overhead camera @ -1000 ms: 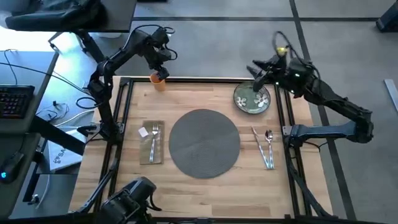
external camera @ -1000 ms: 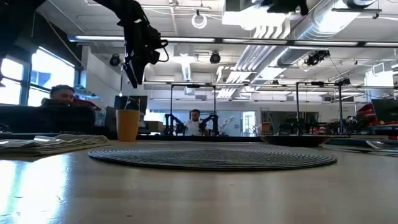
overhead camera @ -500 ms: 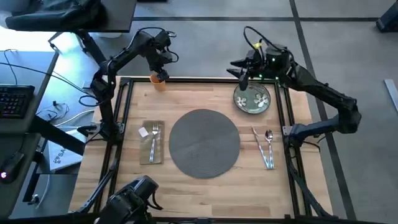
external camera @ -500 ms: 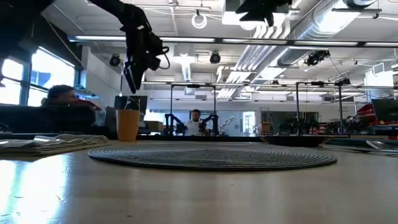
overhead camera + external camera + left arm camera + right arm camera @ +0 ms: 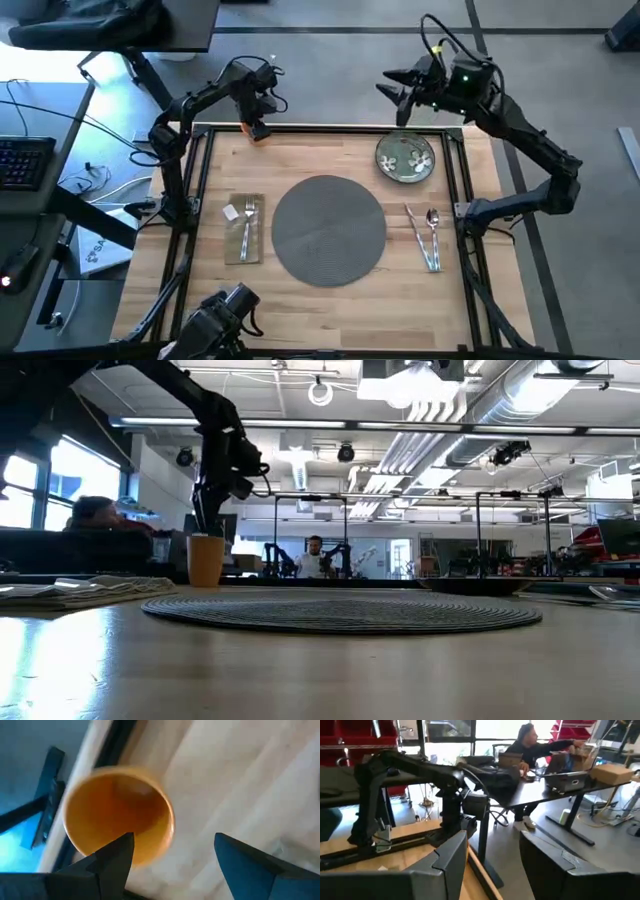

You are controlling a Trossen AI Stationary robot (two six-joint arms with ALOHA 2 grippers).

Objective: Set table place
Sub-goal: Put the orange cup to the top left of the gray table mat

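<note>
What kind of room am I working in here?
Most likely a robotics lab or open workshop: exposed ceiling ducts overhead, another black-framed rig beyond the table, and a person at a desk with laptops.

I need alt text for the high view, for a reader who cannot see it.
The left gripper hangs open over the orange cup at the table's far edge. A placemat lies in the middle, the plate beyond it, the right gripper raised past the plate.

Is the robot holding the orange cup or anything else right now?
No, nothing is held. The left tool hangs open just above the cup, not gripping it. The right tool is open in the air beyond the plate.
</note>
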